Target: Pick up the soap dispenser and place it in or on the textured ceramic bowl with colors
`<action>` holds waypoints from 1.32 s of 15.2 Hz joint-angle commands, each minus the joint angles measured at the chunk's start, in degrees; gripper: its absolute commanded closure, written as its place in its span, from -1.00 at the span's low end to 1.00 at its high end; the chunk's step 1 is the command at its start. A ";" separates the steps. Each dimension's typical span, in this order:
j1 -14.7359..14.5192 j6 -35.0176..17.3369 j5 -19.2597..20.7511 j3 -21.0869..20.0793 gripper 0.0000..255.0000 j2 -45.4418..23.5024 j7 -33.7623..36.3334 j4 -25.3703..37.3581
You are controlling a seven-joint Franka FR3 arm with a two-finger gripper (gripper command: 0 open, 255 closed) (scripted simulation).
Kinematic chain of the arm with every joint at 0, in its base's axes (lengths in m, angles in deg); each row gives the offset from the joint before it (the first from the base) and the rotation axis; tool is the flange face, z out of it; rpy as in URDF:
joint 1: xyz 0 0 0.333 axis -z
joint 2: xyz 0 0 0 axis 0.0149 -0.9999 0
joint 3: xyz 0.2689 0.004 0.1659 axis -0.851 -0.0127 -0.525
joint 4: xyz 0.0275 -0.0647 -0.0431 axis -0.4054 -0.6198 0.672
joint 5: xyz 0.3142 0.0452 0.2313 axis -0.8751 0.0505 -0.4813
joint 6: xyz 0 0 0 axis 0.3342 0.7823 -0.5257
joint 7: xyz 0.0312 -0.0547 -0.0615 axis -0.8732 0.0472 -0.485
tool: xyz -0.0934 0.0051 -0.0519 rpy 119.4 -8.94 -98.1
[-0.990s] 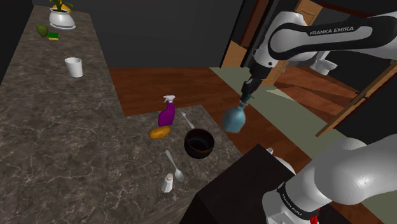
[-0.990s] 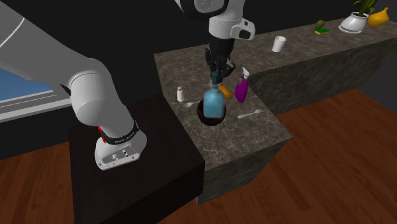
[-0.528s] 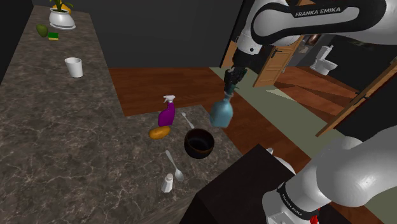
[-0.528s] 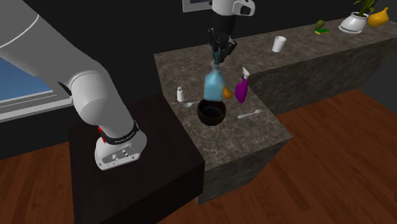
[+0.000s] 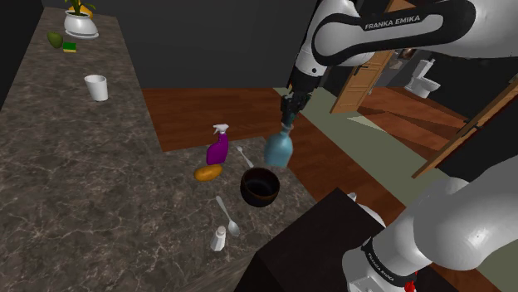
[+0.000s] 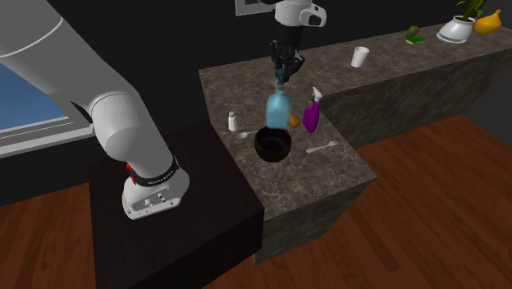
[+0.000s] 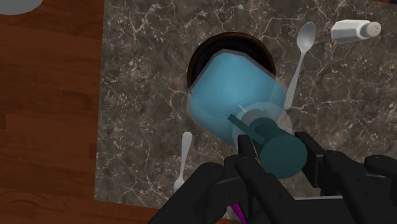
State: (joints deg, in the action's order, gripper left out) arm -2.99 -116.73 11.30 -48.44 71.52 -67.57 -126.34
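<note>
Pump of soap dispenser (image 5: 278,151) sits clenched in jaws, blue body over dark bowl (image 5: 259,187).

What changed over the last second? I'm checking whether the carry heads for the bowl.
The gripper, shut on the blue soap dispenser, carried it toward the shoulder view's left and slightly up, closer over the dark bowl. Bowl and purple spray bottle stayed put.

Shoulder camera: high, behind the stand (image 5: 307,240), looking down along the table (image 5: 75,191), with the gripper (image 5: 288,106) at mid-distance. Second exterior camera: farther off, facing the arm across the table's end, also angled down. Wrist camera: close, looking straight down past the gripper. All three share the bowl (image 5: 259,186) below the gripper.
</note>
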 commanded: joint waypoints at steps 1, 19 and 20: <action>-0.02 -1.58 -0.06 0.00 1.00 -0.54 -0.06 -0.97; -0.20 -16.16 -1.08 0.17 1.00 -7.87 -1.23 -8.27; -0.21 -16.98 -1.17 0.17 1.00 -8.40 -1.32 -8.56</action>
State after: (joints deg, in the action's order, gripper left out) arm -3.20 -132.73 10.22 -48.29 63.60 -68.76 -134.47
